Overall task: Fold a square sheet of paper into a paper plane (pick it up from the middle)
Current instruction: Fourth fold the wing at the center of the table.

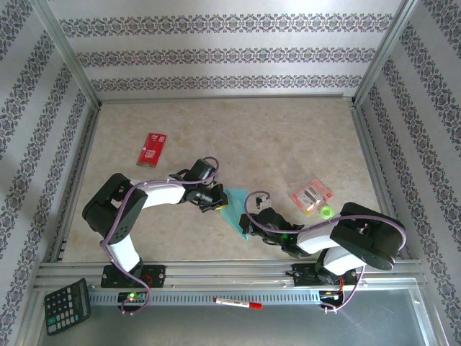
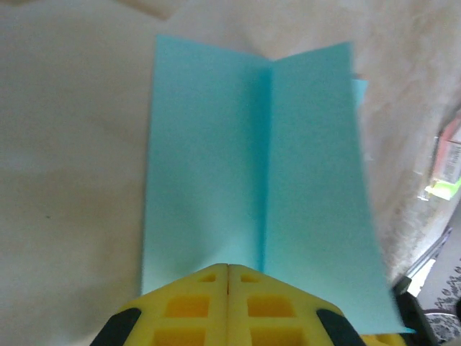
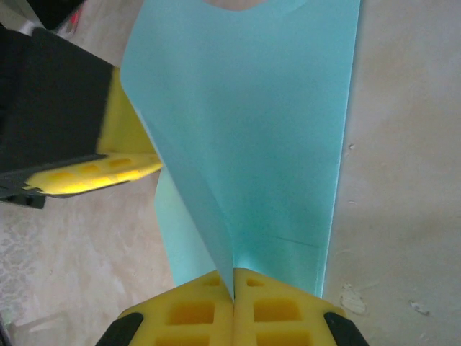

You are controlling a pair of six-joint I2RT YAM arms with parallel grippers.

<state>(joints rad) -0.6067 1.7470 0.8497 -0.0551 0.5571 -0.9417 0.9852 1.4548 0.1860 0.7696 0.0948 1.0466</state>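
Observation:
The square sheet of paper [image 1: 234,209] is light teal and creased down its middle, and lies between the two arms. In the left wrist view the sheet of paper [image 2: 216,158] forms a shallow V at the crease. My left gripper [image 2: 228,268] is shut, its yellow tips resting at the sheet's near edge just left of the crease. From above, the left gripper [image 1: 218,203] sits at the sheet's left side. My right gripper [image 3: 235,274] is shut on a raised flap of the sheet of paper [image 3: 274,144]. From above, the right gripper [image 1: 253,225] is at the sheet's near pointed end.
A red packet [image 1: 152,148] lies at the back left. A pink-and-yellow packet [image 1: 311,194] and a small green item [image 1: 325,211] lie right of the paper. A calculator [image 1: 67,306] and a red pen [image 1: 238,302] rest on the front rail.

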